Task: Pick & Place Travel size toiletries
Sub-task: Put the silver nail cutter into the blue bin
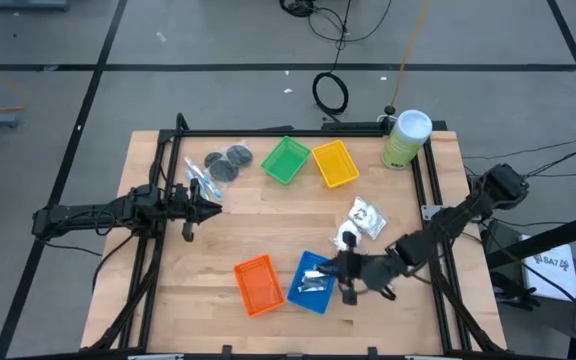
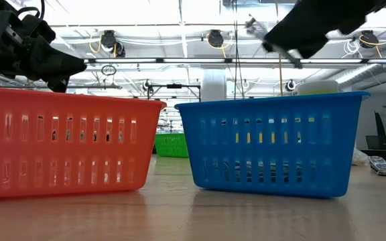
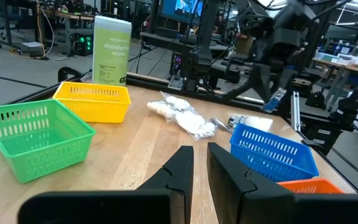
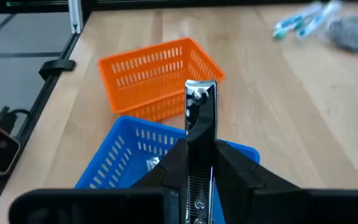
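My right gripper (image 4: 201, 152) hovers over the blue tray (image 1: 306, 258), shut on a slim silver metal piece (image 4: 201, 102). More silver pieces (image 1: 313, 282) lie inside that tray. White packets (image 1: 365, 218) lie flat on the wood toward the table's right side. Dark grey discs (image 1: 226, 162) and clear sticks with blue lie at the far left. My left gripper (image 1: 193, 205) waits just beside the sticks, holding nothing, its fingers (image 3: 185, 165) almost together. My right gripper pinches the silver piece between its two fingers (image 4: 176, 158) at the piece's lower part (image 4: 199, 146). The fingers lie along the piece, which sticks out past the fingertips. It is lifted clear above the blue tray (image 4: 135, 149).
An orange tray (image 1: 258, 285) stands beside the blue one near the table's near edge. A green tray (image 1: 285, 160) and a yellow tray (image 1: 334, 163) stand at the far side. A tall pale green canister (image 1: 406, 138) stands at the far right corner. Bare wood lies in the middle.
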